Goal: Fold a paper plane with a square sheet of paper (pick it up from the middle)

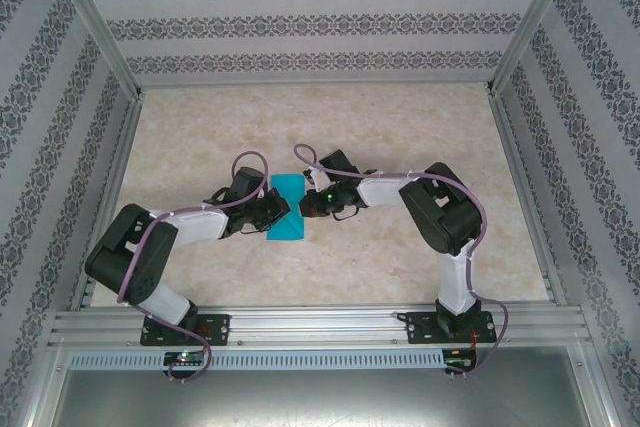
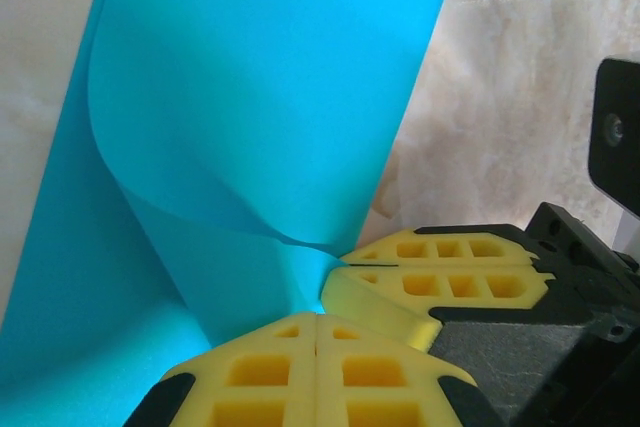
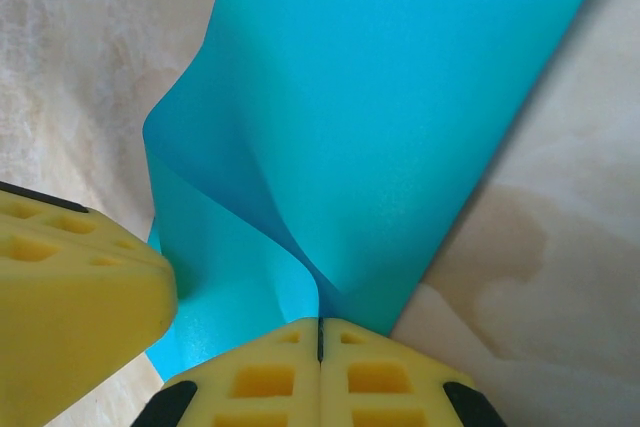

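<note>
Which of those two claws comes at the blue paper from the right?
The right gripper, at the right edge of the blue paper seen from above; the left gripper sits opposite, at its left edge.

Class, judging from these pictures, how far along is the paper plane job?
Done: the square sheet of paper is raised at its middle and curled over itself. In hand: the left gripper and the right gripper both pinch it shut, shaping a first fold that is not yet creased flat. Left: all later folds; no sharp tip or wings show.
</note>
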`<control>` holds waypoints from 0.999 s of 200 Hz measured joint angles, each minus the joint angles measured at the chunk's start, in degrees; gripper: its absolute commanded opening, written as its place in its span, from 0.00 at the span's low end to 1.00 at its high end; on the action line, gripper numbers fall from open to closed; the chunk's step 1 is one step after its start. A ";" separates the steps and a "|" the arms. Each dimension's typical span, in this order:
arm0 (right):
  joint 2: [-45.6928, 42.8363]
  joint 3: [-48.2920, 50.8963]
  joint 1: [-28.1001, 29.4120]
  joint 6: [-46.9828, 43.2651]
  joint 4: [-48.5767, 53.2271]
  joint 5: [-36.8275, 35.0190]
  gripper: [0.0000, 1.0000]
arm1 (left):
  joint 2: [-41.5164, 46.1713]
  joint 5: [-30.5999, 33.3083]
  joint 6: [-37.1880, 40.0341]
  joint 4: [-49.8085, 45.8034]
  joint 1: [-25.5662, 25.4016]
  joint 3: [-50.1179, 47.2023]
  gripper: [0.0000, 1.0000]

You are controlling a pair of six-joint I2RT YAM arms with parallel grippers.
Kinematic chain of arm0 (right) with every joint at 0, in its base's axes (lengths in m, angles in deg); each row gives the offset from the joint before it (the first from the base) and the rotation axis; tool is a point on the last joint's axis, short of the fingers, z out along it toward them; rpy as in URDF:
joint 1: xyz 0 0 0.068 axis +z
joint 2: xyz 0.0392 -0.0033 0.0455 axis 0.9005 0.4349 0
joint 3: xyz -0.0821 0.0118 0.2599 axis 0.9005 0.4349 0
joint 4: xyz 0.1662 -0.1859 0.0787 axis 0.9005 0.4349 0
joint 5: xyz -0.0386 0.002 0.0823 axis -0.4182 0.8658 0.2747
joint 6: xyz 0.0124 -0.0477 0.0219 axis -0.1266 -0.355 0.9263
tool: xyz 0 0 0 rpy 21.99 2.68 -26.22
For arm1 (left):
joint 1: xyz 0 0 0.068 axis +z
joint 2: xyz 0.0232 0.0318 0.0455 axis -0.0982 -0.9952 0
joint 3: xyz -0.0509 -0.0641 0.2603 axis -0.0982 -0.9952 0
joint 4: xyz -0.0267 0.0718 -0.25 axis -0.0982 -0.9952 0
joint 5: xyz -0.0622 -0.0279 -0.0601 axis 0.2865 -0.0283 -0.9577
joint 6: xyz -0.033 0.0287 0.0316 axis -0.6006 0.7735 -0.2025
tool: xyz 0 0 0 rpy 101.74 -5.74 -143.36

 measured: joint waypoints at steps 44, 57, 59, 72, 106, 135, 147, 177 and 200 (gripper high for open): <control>0.02 0.00 0.00 0.02 0.00 0.00 0.04 | -3.21 -0.15 -0.20 2.03 0.00 -0.46 0.00; 0.00 0.00 0.00 0.02 0.00 0.00 0.04 | -3.96 -0.17 -0.20 2.64 0.00 -0.55 0.00; 0.02 0.00 0.00 0.02 0.00 0.00 0.04 | -4.09 -0.15 -0.22 2.69 0.00 -0.55 0.00; 0.02 0.00 0.00 0.02 0.02 -0.02 0.04 | -4.72 -0.37 -0.37 3.45 0.00 -0.55 0.00; 0.00 0.00 -0.02 0.04 0.00 -0.09 0.06 | -4.98 -0.42 -0.59 5.31 0.00 -1.29 0.00; -0.15 0.00 0.00 0.50 0.00 0.02 0.16 | -4.98 -0.37 -0.61 5.92 0.00 -1.62 0.00; -0.76 0.00 0.02 0.87 0.42 -0.48 0.18 | -4.98 -0.37 -0.61 6.08 0.00 -1.73 0.00; -5.70 1.03 -0.55 2.12 2.78 -2.73 0.23 | -4.98 -0.37 -0.59 6.10 0.00 -1.73 0.00; -11.10 2.45 -0.76 3.82 2.12 -3.04 0.19 | -4.98 -0.37 -0.59 6.08 0.00 -1.73 0.00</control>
